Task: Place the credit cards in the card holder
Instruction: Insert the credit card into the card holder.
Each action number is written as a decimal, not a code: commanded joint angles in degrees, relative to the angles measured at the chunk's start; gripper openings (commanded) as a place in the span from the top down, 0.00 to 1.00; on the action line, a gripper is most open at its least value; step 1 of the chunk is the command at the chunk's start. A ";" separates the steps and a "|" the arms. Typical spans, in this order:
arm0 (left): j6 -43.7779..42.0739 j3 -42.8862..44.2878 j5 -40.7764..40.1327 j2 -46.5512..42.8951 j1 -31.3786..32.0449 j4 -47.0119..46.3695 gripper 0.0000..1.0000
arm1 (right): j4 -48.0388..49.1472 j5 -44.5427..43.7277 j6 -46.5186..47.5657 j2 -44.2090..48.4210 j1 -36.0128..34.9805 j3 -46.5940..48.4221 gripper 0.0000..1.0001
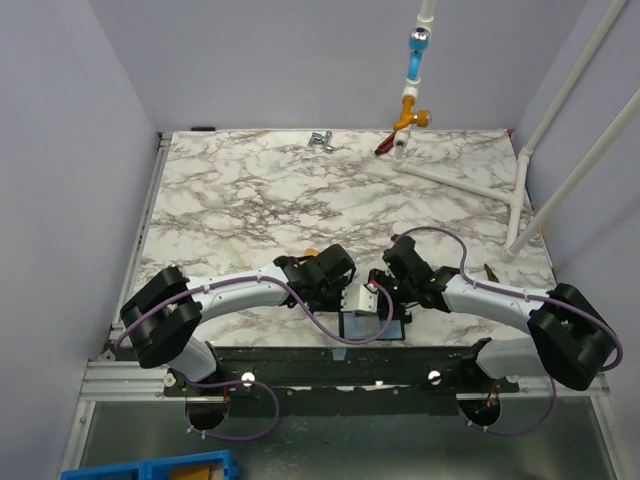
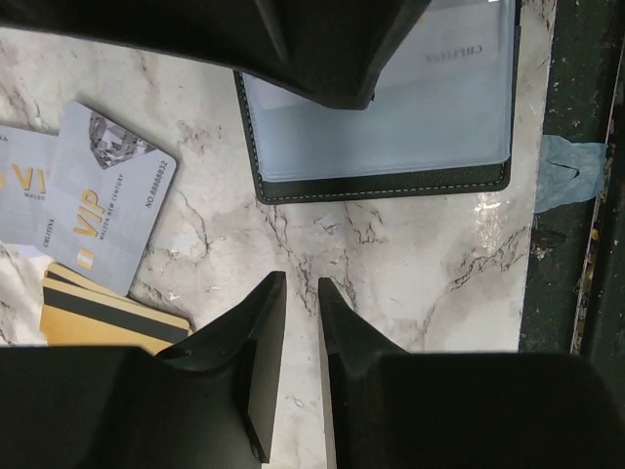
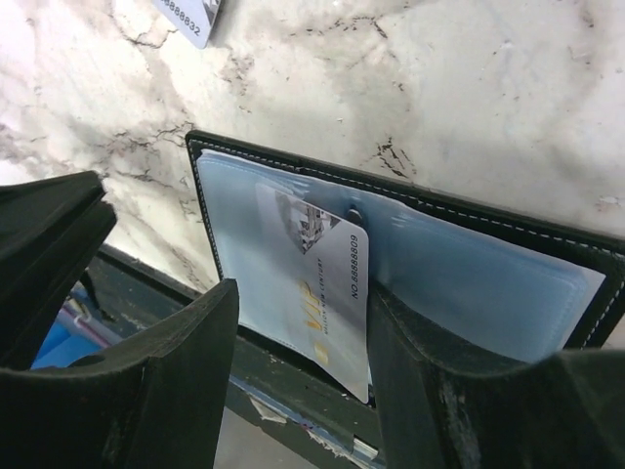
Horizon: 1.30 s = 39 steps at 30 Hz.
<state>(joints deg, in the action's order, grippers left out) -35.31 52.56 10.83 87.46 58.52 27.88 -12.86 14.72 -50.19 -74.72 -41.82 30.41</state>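
The black card holder (image 3: pixel 469 210) lies open near the table's front edge, its bluish-grey lining up. A pale grey-blue VIP credit card (image 3: pixel 327 283) sits partly in its clear sleeve, with the near end sticking out. My right gripper (image 3: pixel 303 293) is open around this card: the right finger (image 3: pixel 410 362) touches its edge and the left finger stands apart. Left of the holder (image 2: pixel 391 147), two more grey VIP cards (image 2: pixel 107 200) and gold-tan striped cards (image 2: pixel 107 318) lie on the marble. My left gripper (image 2: pixel 301 288) hovers beside them, empty, with only a narrow slit between its fingers.
The table's dark front rail (image 2: pixel 576 195) with a scrap of blue tape (image 2: pixel 571 181) runs just past the holder. At the back are a small metal fitting (image 1: pixel 321 140), a red-handled tool (image 1: pixel 385 145) and a white pipe frame (image 1: pixel 470 175).
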 commanded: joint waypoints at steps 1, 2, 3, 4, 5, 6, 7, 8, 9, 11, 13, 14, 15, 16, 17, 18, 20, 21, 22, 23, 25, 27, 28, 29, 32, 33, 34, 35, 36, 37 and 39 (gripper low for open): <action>-0.68 -2.05 -0.13 -3.33 -1.24 -2.73 0.79 | -13.48 -11.61 -0.60 -2.19 -2.15 2.40 0.42; -0.57 -2.54 0.03 -3.78 -1.61 -3.01 0.79 | -15.12 -13.05 -0.90 -2.25 -2.72 3.14 0.42; -0.34 -3.00 0.38 -4.27 -2.17 -3.30 0.79 | -16.82 -14.24 -0.98 -2.54 -3.13 4.11 0.41; -0.04 -3.51 0.95 -4.81 -2.85 -3.64 0.79 | -18.18 -15.27 -1.27 -2.91 -3.69 4.82 0.40; 0.26 -3.97 1.62 -5.52 -3.61 -3.79 0.79 | -19.55 -16.47 -1.64 -3.20 -4.12 5.53 0.39; 0.52 -4.35 2.49 -6.27 -4.55 -3.89 0.79 | -20.26 -16.36 -1.98 -3.40 -4.32 6.05 0.39; 0.66 -4.85 3.12 -7.35 -5.50 -4.06 0.79 | -20.74 -15.87 -2.27 -3.12 -4.49 6.44 0.38; 0.81 -5.21 3.81 -8.31 -6.78 -4.26 0.79 | -20.92 -15.45 -2.28 -2.76 -4.52 6.67 0.38; 0.86 -5.33 4.36 -9.41 -8.03 -4.25 0.79 | -21.55 -15.19 -2.45 -2.31 -4.65 6.99 0.36; 1.03 -5.80 5.99 -12.16 -10.81 -4.60 0.79 | -22.81 -15.16 -2.47 -2.12 -4.89 7.93 0.34; 1.12 -6.01 6.32 -14.46 -13.16 -4.95 0.78 | -23.43 -15.16 -2.64 -2.56 -5.15 8.32 0.32; 1.09 -5.85 6.16 -15.16 -13.84 -4.76 0.78 | -23.28 -13.52 -2.71 -2.85 -5.24 8.44 0.32; 1.12 -5.73 6.05 -15.69 -14.48 -4.58 0.78 | -23.02 -13.21 -2.92 -3.24 -5.44 8.53 0.32; 1.20 -5.71 6.19 -16.18 -15.00 -4.52 0.78 | -22.77 -13.16 -3.06 -3.73 -5.76 8.73 0.31; 1.33 -5.78 6.30 -16.35 -15.46 -4.53 0.78 | -22.59 -13.14 -3.17 -4.38 -6.07 9.01 0.31; 1.34 -6.00 6.24 -16.53 -15.69 -4.56 0.78 | -22.56 -13.33 -3.29 -5.22 -6.44 9.49 0.31; 1.43 -6.44 6.24 -16.69 -15.94 -4.50 0.78 | -22.74 -14.28 -3.38 -7.07 -7.57 10.63 0.32; 1.54 -6.64 6.37 -16.71 -16.05 -4.46 0.78 | -22.88 -14.50 -3.54 -7.82 -8.04 11.40 0.34; 1.68 -6.80 6.69 -16.78 -16.15 -4.39 0.78 | -22.99 -16.08 -3.75 -8.75 -8.46 11.90 0.36; 1.85 -6.93 6.84 -16.80 -16.22 -4.24 0.78 | -23.12 -17.03 -3.86 -9.52 -8.86 12.55 0.38; 1.92 -7.02 7.10 -16.85 -16.25 -3.80 0.78 | -24.05 -18.52 -4.06 -11.35 -9.38 13.99 0.39; 1.92 -6.92 7.23 -16.61 -16.33 -3.39 0.78 | -25.24 -20.11 -4.15 -12.99 -10.20 15.63 0.39; 1.91 -6.91 7.25 -16.49 -16.33 -3.24 0.78 | -25.32 -20.24 -4.13 -13.43 -10.54 16.16 0.38; 2.00 -6.86 7.37 -16.32 -16.32 -3.10 0.78 | -25.16 -19.93 -4.06 -13.80 -10.82 16.60 0.36; 2.22 -6.59 7.63 -15.75 -16.33 -2.61 0.78 | -24.28 -18.19 -4.20 -14.08 -11.39 17.04 0.32; 2.26 -6.58 7.60 -15.66 -16.38 -2.57 0.78 | -24.08 -17.91 -4.34 -14.07 -11.73 17.07 0.30; 2.27 -6.67 7.71 -15.65 -16.34 -2.63 0.78 | -23.90 -17.72 -4.43 -14.19 -11.98 17.01 0.29; 2.28 -6.75 7.72 -15.74 -16.32 -2.66 0.78 | -23.82 -17.79 -4.56 -14.31 -12.13 16.98 0.27; 2.29 -6.71 7.80 -15.66 -16.41 -2.67 0.78 | -23.72 -17.76 -4.61 -14.60 -12.23 16.87 0.26; 2.27 -6.76 7.80 -15.74 -16.40 -2.67 0.78 | -23.63 -17.86 -4.68 -14.81 -12.40 16.80 0.26; 2.13 -6.85 7.81 -15.67 -16.42 -2.65 0.78 | -23.46 -18.27 -4.82 -15.59 -12.69 17.01 0.25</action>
<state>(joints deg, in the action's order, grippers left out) -33.36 46.15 16.51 71.37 42.44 24.73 -38.41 -2.72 -53.28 -87.13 -53.30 47.92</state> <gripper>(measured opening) 0.220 0.742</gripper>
